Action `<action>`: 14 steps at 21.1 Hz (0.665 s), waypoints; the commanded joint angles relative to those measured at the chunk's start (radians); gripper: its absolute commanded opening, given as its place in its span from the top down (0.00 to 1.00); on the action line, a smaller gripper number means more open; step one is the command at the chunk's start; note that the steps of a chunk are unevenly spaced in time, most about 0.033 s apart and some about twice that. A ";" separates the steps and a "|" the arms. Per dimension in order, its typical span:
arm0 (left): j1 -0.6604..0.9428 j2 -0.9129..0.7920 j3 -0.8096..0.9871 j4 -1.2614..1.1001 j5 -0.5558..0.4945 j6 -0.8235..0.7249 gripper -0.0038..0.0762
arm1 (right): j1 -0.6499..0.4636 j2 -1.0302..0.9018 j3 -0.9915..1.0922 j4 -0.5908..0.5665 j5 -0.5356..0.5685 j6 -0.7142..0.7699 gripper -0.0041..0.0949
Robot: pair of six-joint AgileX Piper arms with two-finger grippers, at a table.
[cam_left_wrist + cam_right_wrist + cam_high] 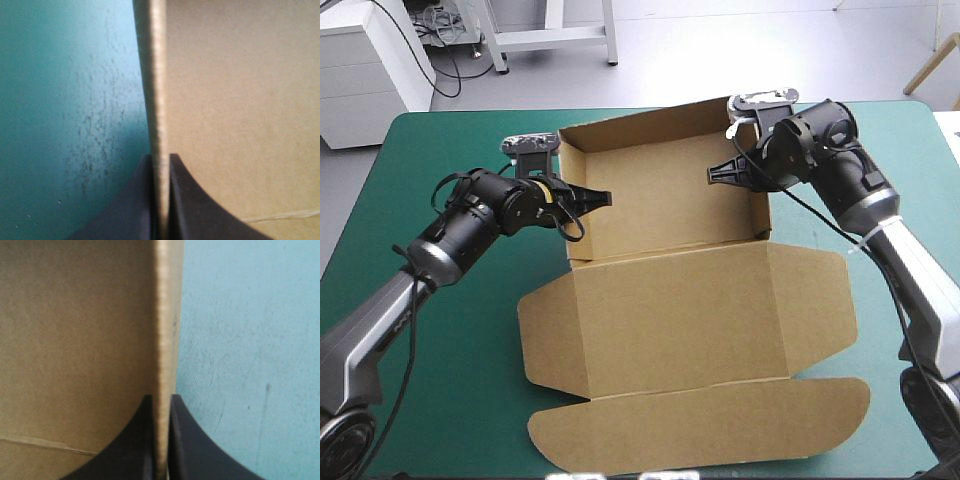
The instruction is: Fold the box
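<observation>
The brown cardboard box [660,195] sits in the middle of the bench [460,380] with the teal-green cover. Its far half is an open tray, and its lid [690,310] lies flat on the near side. The left tool [590,198] pinches the left wall [156,75], its fingers nearly pressed together. The right tool [717,174] pinches the right wall [165,315] the same way. I think this keeps both walls standing straight.

The left arm [450,240] reaches in low from the left, the left tool [585,198] with its fingers [135,200] pinched almost together on the box's [670,300] left wall. The right arm [860,190] bends down from the right, and the right tool [735,172] clamps the opposite wall likewise.
</observation>
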 commanded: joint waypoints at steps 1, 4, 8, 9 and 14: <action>-0.008 0.054 -0.032 -0.057 -0.010 0.078 0.96 | 0.003 -0.001 -0.026 0.033 0.038 -0.011 0.98; -0.008 0.104 -0.032 -0.103 0.010 0.133 0.96 | 0.003 0.031 0.000 0.034 0.038 -0.013 0.98; -0.008 0.160 -0.087 -0.106 0.104 0.163 0.96 | 0.001 0.062 0.090 0.036 -0.001 -0.010 0.98; -0.008 0.184 -0.125 -0.106 0.142 0.180 0.96 | -0.001 0.075 0.121 0.053 -0.024 -0.010 0.98; -0.007 0.247 -0.207 -0.106 0.216 0.180 0.96 | -0.019 0.109 0.149 0.088 -0.067 -0.023 0.98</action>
